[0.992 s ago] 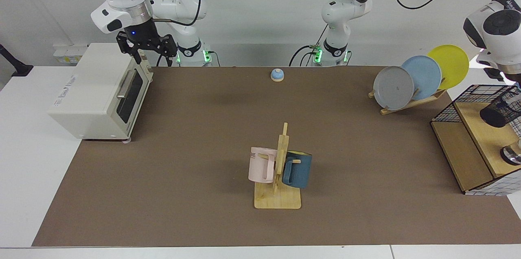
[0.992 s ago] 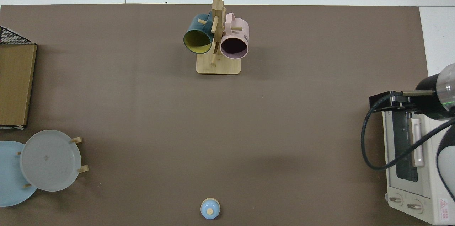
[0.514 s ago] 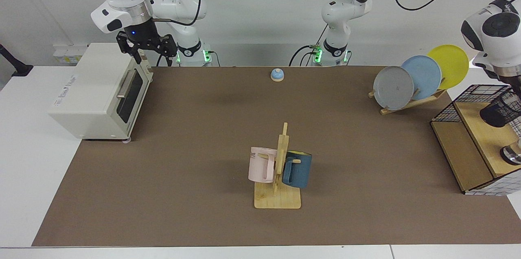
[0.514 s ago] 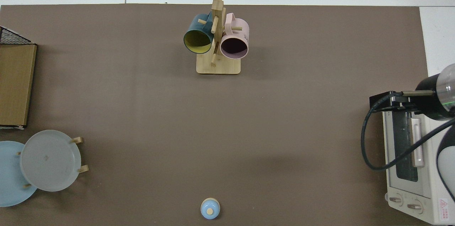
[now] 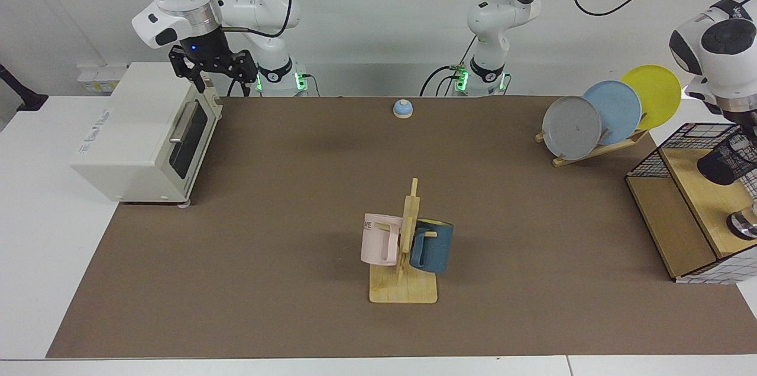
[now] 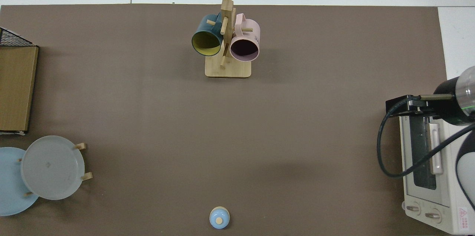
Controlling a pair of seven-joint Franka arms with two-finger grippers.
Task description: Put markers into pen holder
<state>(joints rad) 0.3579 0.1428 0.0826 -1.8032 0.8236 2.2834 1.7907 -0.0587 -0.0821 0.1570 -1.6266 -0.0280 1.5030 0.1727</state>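
Facing view cuts your left gripper off at the frame edge, so its grip can't be told; the holder (image 5: 728, 158) stands just below that wrist, on the shelf (image 5: 704, 198), barely shifted since earlier. No marker shows. Your right gripper (image 5: 208, 73) waits over the toaster (image 5: 127, 133), fingers apart, empty.

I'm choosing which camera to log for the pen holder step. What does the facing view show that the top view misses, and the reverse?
Only the facing view shows the pen holder on the wooden shelf, with the left arm above it; its gripper is hidden. It also shows the yellow plate and the right gripper waiting above the toaster oven.

Only the top view looks into the mugs' mouths: teal mug, pink mug.

Both show the mug rack, bell, grey and blue plates. No markers are visible in either.
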